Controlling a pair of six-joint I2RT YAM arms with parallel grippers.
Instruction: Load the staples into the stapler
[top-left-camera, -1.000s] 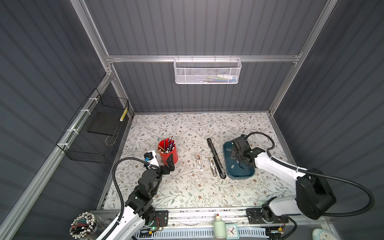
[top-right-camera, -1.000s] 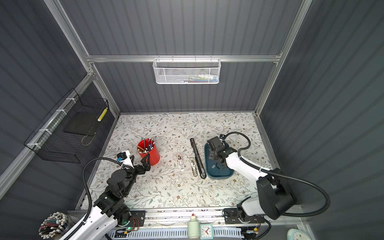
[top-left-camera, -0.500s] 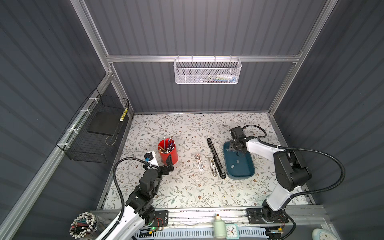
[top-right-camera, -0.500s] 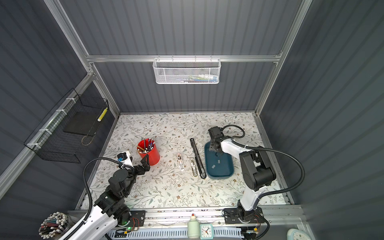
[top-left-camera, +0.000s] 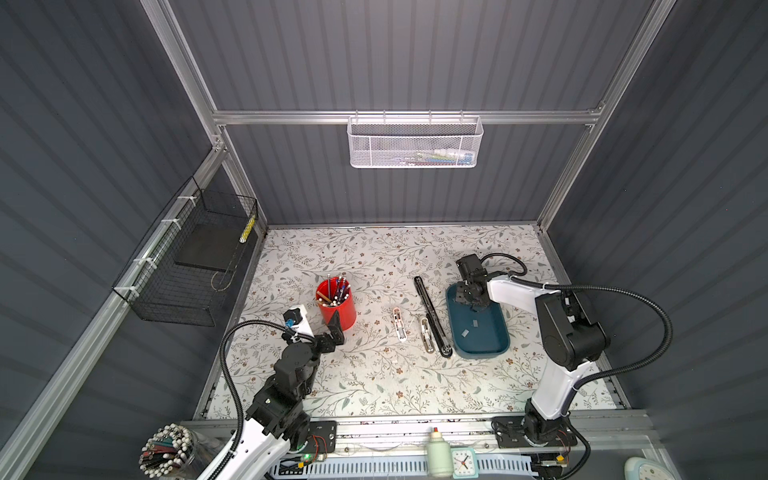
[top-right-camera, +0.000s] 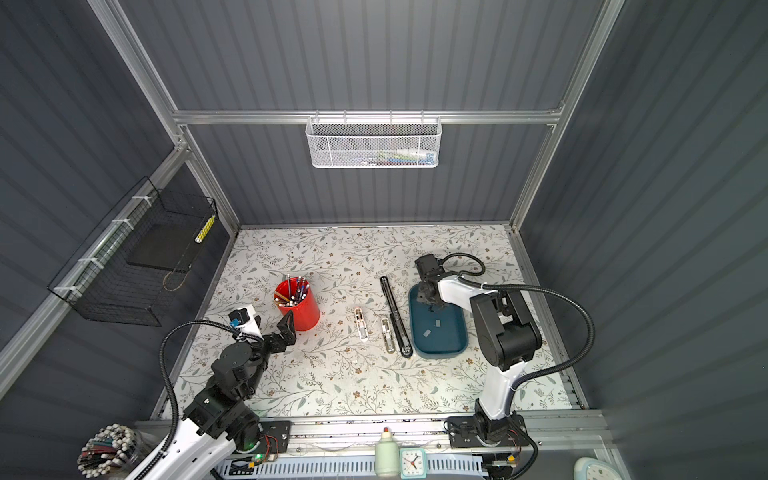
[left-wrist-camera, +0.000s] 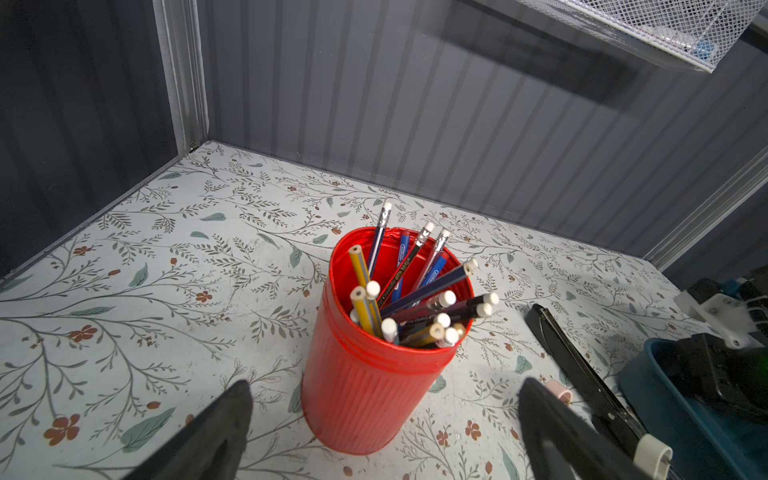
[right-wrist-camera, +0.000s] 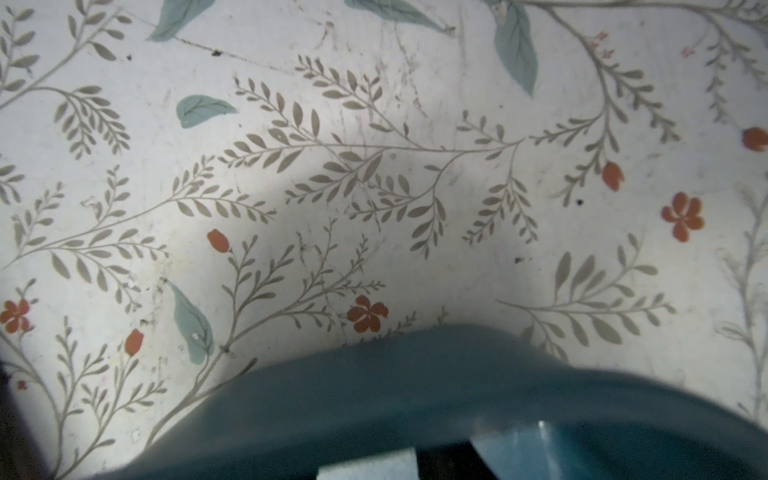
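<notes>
Enclosure: dark grey ribbed wall panels (top-left-camera: 395, 58) on three sides, aluminium extrusion frame (top-left-camera: 291, 117). White mesh basket (top-left-camera: 374, 151) hangs on the rear crossbar. Black wire basket (top-left-camera: 174, 299) is zip-tied to the side rail, left in both top views. Tabletop (top-left-camera: 374, 374) is white with a leaf-and-flower print, scuffed. Lighting even, shadows soft.

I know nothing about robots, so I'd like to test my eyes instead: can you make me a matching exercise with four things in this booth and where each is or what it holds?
Things:
1. red cup
2. blue tray
3. black stapler
4. white mesh basket

Descriptions:
A. hangs on the back wall
B. lies on the table between cup and tray
C. holds pencils
D. holds staples

Pairs: 1-C, 2-D, 3-B, 4-A
</notes>
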